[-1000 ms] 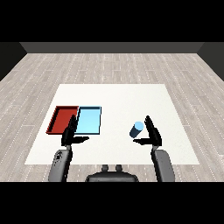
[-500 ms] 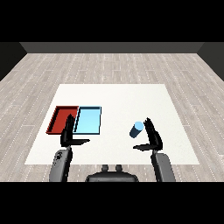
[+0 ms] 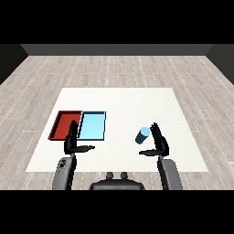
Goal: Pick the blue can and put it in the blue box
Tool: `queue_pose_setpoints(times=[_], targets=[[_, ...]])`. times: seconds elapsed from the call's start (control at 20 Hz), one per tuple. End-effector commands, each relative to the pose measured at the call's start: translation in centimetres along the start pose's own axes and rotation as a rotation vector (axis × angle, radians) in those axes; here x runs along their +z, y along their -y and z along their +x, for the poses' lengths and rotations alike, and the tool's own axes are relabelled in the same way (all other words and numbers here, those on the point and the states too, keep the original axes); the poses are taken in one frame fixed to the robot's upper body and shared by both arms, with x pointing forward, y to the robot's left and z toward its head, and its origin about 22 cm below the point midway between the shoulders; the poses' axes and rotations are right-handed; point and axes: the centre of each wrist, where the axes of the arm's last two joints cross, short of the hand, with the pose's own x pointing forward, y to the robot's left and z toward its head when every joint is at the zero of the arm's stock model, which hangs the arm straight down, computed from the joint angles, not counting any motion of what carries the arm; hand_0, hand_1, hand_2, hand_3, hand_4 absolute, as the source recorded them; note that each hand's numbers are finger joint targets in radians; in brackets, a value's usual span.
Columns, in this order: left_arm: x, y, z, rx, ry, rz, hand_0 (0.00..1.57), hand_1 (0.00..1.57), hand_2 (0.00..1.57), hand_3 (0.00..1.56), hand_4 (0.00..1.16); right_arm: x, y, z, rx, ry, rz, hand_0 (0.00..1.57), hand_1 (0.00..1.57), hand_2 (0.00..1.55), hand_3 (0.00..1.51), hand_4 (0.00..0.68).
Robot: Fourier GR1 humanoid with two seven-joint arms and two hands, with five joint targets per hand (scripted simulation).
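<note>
White desk (image 3: 119,103) on grey plank floor (image 3: 114,68), dark walls behind. Blue can (image 3: 142,135) just beside right hand (image 3: 158,143), fingers straight, wide; left hand (image 3: 73,142) likewise, holding nothing.

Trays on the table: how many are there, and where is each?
2. The red tray lies at the table's left side; the light blue tray lies right beside it, on its right. The left hand overlaps their near edges, but nothing suggests a hidden third.
</note>
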Motion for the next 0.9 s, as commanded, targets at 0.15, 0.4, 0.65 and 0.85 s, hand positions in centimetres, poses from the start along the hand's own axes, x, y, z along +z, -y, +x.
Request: queue_pose_setpoints(times=[0.15,0.4,0.65,0.85], targets=[[-1.6,-0.7,1.8,-0.008,0.002,0.006,0.00,0.00,0.00,0.00,0.00,0.1,1.2,0.7,0.008,-0.005,0.003,0.00,0.00,0.00,0.00,0.000],[1.6,-0.8,-1.1,-0.028,0.002,-0.014,0.00,0.00,0.00,0.00,0.00,-0.9,2.6,0.1,-0.031,-0.057,-0.040,0.00,0.00,0.00,0.00,0.000],[-0.5,1.2,-0.3,-0.018,-0.012,-0.011,0.00,0.00,0.00,0.00,0.00,-2.8,1.4,-2.7,-0.027,-0.121,-0.071,0.00,0.00,0.00,0.00,0.000],[0.6,-0.2,2.4,-0.001,0.001,-0.023,0.00,0.00,0.00,0.00,0.00,-2.8,1.4,-3.4,-0.027,-0.113,-0.092,0.00,0.00,0.00,0.00,0.000]])
